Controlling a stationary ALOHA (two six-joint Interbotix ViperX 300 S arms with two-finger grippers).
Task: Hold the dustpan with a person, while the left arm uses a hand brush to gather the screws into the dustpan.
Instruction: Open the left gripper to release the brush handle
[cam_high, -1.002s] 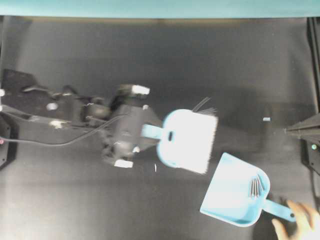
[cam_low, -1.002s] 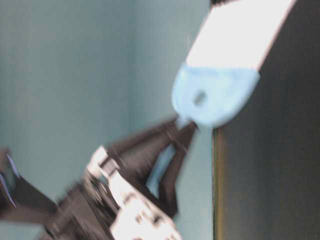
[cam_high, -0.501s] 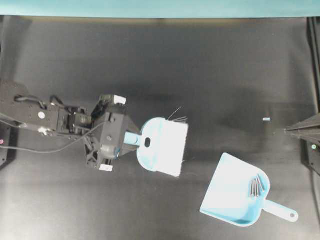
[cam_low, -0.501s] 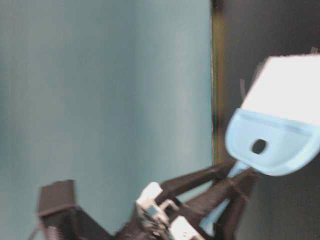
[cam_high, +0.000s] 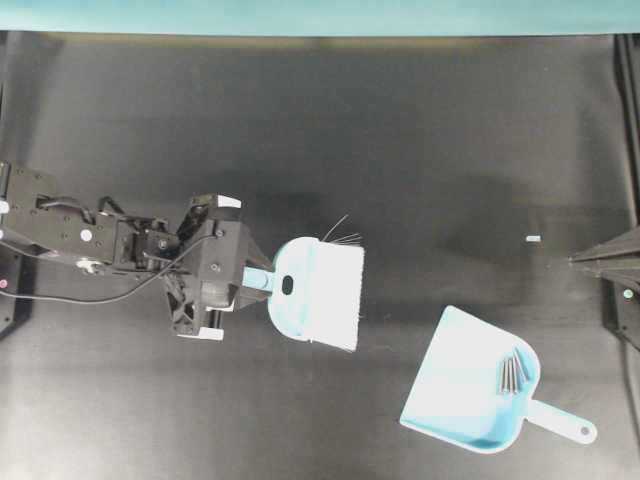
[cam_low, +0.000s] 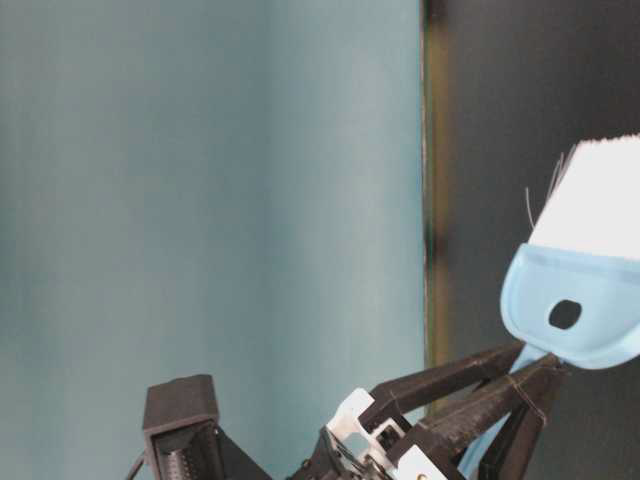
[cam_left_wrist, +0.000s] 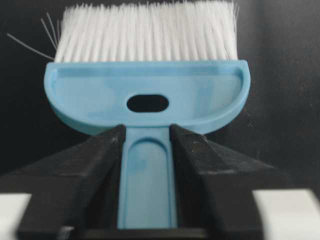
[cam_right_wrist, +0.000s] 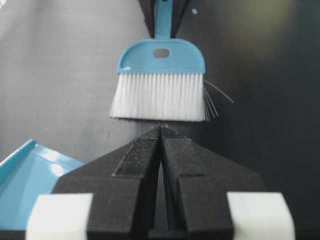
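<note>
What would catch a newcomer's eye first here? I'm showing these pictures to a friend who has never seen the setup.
The light blue brush left of the middle of the black table, its handle between the fingers of the left hand, white bristles facing right. Then the matching dustpan at the lower right, with a cluster of screws inside near its handle.

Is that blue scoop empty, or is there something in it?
Not empty. The dustpan holds a small cluster of screws lying at its back, near the handle.
</note>
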